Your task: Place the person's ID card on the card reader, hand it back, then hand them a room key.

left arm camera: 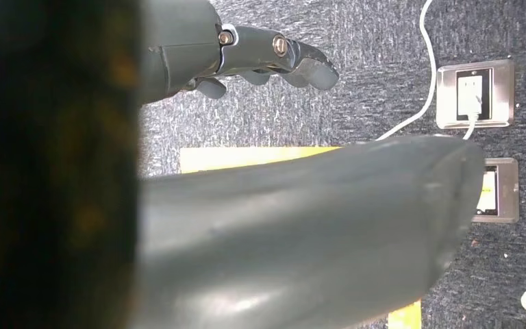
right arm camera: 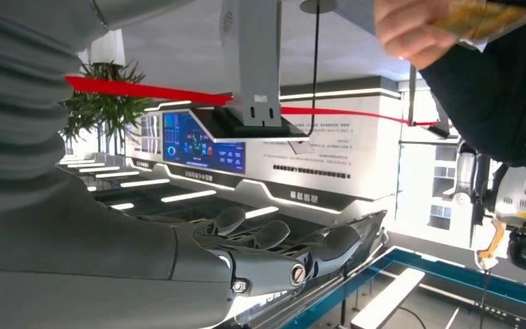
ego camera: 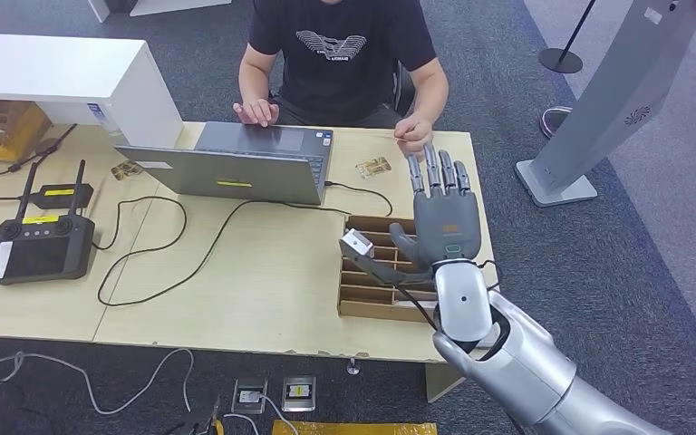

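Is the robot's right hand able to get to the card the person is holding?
Probably yes. The right hand is open, fingers stretched toward the person's hand at the table's far edge. Nothing lies between them. The card is plain in the right wrist view.

The light wooden table [ego camera: 263, 281] carries a laptop [ego camera: 236, 163] at 12 o'clock, a black remote controller [ego camera: 41, 245] at 9, and a cardboard divider tray [ego camera: 367, 294] at 4.

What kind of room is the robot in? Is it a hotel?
Probably a showroom or lab set up like a hotel check-in desk: a person behind a laptop, a cardboard tray by the right hand, and lit display screens.
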Tool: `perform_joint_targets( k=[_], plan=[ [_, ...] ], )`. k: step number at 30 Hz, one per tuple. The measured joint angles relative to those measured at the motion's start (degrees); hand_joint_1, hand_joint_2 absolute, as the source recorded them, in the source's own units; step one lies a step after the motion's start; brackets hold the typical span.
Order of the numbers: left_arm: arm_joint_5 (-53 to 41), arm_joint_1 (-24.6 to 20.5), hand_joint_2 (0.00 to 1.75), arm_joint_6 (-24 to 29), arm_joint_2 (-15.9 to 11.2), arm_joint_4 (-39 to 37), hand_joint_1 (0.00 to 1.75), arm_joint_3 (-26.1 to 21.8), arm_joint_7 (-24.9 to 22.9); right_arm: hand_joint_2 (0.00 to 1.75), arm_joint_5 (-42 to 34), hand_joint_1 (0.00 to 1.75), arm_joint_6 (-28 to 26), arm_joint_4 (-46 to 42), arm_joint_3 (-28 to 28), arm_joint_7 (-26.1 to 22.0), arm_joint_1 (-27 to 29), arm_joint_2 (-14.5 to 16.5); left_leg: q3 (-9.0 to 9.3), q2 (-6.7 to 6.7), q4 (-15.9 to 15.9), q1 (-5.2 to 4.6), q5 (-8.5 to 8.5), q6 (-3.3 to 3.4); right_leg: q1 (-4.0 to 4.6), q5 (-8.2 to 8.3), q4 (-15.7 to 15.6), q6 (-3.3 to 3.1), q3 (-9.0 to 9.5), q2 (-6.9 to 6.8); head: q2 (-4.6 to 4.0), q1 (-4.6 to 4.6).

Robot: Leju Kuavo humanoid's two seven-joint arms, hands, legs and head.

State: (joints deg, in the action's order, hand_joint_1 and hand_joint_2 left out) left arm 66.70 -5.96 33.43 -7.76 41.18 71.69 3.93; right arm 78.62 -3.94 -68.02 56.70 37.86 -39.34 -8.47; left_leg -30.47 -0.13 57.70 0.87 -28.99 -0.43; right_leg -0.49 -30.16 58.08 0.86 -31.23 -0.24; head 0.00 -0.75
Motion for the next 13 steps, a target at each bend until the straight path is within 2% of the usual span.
perform_joint_targets(
  k=[5, 13],
  plan=[
    [0.34, 0.53, 0.00, 1.15, -0.04, 0.87, 0.00, 0.00, -0.21, 0.00, 3.41, 0.00, 0.17, -1.13, -0.80, 0.01, 1.00, -1.38, 0.01, 0.01, 0.01, 0.00, -0.01, 0.00, 0.00, 0.00, -0.01, 0.00, 0.00, 0.01, 0.00, 0.00],
    [3.18, 1.90, 0.00, 1.88, -0.01, 2.16, 0.00, 0.89, 1.00, 0.00, 2.16, 0.00, -7.09, -5.31, -8.89, 0.02, 5.27, -6.07, -0.01, 0.02, 0.01, -0.03, -0.02, 0.02, -0.03, 0.00, -0.05, 0.01, -0.02, 0.02, 0.00, -0.01]
  ],
)
